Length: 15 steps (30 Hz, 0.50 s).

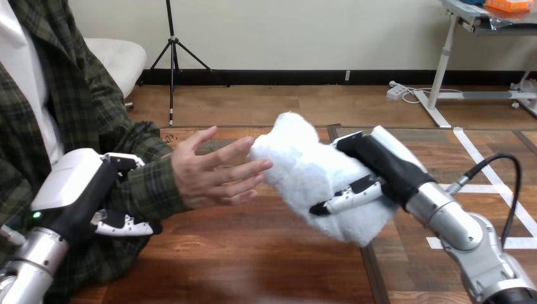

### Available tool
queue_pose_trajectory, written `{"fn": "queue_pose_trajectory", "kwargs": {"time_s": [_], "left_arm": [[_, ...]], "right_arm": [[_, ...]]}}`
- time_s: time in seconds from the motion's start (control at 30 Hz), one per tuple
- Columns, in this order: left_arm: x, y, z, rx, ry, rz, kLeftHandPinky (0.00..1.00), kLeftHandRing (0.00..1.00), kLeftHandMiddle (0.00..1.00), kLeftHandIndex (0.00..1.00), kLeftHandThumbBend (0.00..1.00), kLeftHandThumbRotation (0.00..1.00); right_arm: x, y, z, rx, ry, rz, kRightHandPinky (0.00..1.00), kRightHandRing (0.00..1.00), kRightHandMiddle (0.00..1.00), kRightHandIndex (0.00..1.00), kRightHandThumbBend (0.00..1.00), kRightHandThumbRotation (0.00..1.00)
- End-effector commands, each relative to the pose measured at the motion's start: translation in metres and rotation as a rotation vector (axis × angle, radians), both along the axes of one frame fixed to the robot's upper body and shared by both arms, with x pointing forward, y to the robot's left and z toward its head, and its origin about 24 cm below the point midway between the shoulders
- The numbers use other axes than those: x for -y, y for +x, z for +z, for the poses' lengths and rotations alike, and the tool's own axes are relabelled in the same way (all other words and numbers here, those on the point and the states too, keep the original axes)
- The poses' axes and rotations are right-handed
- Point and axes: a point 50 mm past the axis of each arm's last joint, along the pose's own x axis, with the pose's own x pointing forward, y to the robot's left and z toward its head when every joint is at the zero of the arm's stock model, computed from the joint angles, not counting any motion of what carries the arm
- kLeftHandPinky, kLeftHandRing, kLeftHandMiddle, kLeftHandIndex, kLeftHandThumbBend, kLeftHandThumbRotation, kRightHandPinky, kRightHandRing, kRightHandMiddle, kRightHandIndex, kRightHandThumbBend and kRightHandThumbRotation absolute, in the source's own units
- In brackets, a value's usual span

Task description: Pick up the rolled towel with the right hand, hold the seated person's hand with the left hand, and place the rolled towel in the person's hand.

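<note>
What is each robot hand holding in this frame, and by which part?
The right hand grips the rolled towel at the end away from the person; the left hand clasps the person's forearm just behind the wrist.

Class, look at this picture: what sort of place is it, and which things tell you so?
Probably a robot care-practice setup at a wooden table: the right hand grips a rolled towel by the person's hand, while the left hand clasps the person's forearm.
</note>
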Motion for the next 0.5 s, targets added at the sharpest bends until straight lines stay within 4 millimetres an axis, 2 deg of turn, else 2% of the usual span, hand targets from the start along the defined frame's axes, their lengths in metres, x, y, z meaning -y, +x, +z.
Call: {"fn": "queue_pose_trajectory", "kwargs": {"time_s": [0.0, 0.47], "left_arm": [[0.026, 0.012, 0.012, 0.079, -0.092, -0.050, 0.28, 0.34, 0.42, 0.46, 0.90, 0.00], [0.037, 0.011, 0.012, 0.076, -0.112, -0.052, 0.28, 0.34, 0.42, 0.46, 0.90, 0.00]], "right_arm": [[-0.021, 0.025, 0.048, 0.161, 0.024, 0.067, 0.06, 0.11, 0.15, 0.13, 0.70, 0.00], [-0.036, 0.024, 0.043, 0.138, 0.033, 0.110, 0.07, 0.11, 0.15, 0.13, 0.71, 0.00]]}}
